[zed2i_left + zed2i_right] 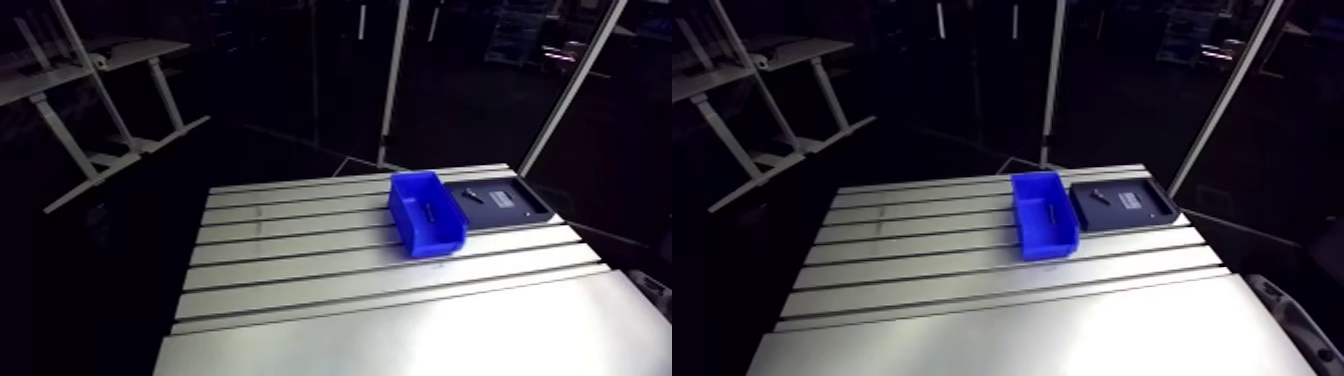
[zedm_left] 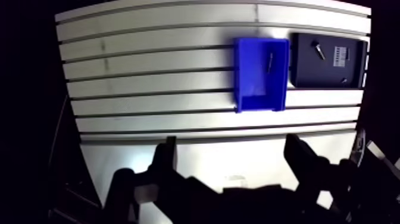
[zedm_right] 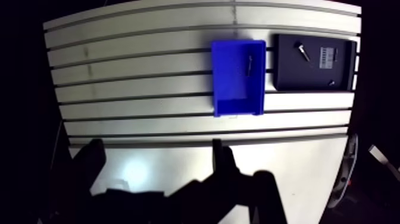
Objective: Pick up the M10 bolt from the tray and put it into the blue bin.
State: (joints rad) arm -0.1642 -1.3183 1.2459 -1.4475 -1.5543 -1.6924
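Bolt [image 2: 271,61] inside blue bin [image 2: 253,90]; hand [image 2: 231,149] wide open, empty, well apart.

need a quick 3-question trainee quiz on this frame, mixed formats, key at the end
1. True or false: the tool is shut on something.
2. Where is the blue bin relative to the black tray? A) beside it on the table; B) inside it; C) stacked on top of it.
3. Fill in: one bolt lies in the bin; a second bolt lies on the ___.

Key: 1 false, it is open and empty, well above the table; 2 A; 3 tray.
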